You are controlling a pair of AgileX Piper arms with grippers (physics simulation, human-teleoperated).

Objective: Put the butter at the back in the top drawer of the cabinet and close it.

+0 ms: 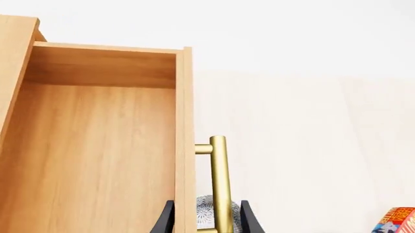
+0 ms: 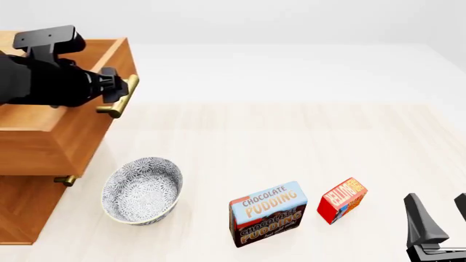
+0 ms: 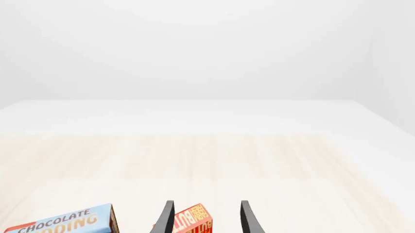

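My left gripper (image 2: 115, 94) sits at the handle (image 2: 119, 99) of the top drawer (image 2: 69, 139); in the wrist view its fingers (image 1: 163, 222) straddle the bar, but whether they're clamped on it I can't tell. The drawer stands pulled out of the cabinet (image 2: 22, 210). My right gripper (image 2: 439, 210) is spread open, grasping nothing, low at the table's (image 2: 291, 136) near right. The butter (image 2: 341, 200) stands just left of it, beside the pudding (image 2: 268, 214). A bowl (image 2: 142, 190) sits below the drawer.
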